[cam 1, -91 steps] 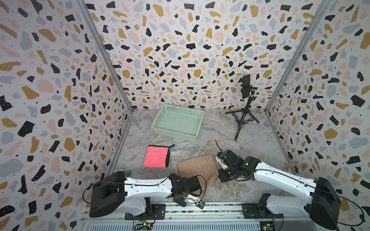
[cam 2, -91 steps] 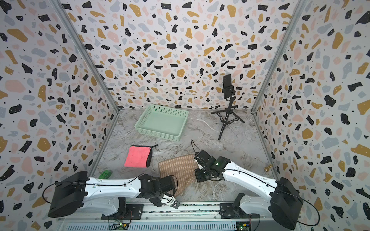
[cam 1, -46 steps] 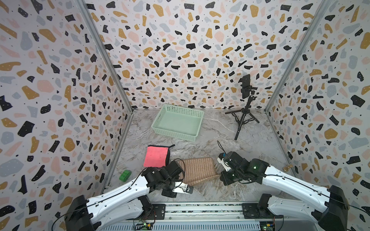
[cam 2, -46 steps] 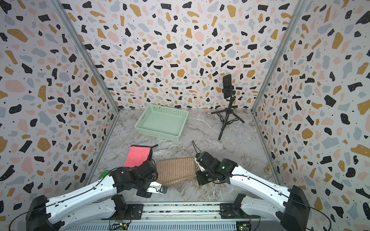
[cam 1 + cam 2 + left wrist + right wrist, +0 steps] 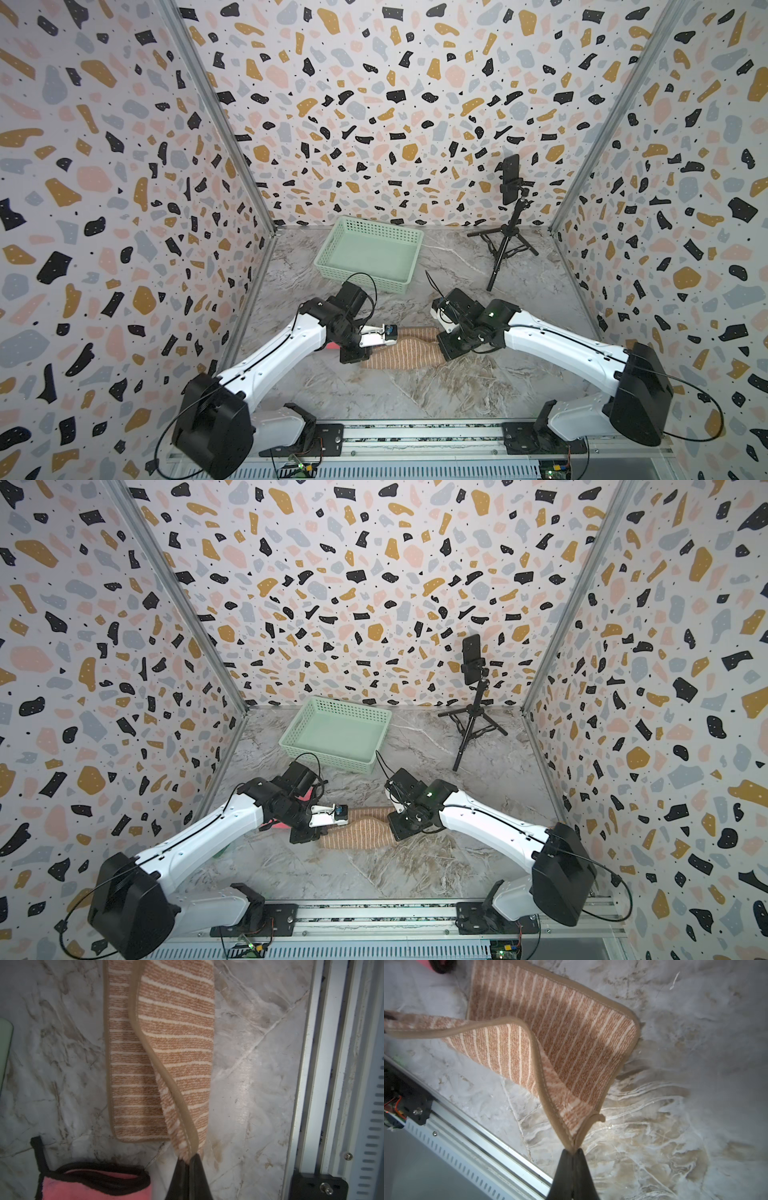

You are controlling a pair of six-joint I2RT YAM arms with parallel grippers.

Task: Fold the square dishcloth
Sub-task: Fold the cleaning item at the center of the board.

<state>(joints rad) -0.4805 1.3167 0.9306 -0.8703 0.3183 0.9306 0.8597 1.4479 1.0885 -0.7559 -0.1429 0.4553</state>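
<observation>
My left end effector (image 5: 188,1160) and right end effector (image 5: 572,1150) each pinch a corner of the striped dishcloth (image 5: 399,355), lifted over its other half on the surface (image 5: 415,395). The hem sags between them. Uneven travel could skew the fold, though alignment is unclear from above.

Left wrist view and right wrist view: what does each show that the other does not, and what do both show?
Left wrist only: the pale green basket, just an edge. Right wrist only: red wires at the rail end. Both: the striped dishcloth, one corner held up by the shut left gripper or right gripper; the marble table; the pink cloth.
</observation>
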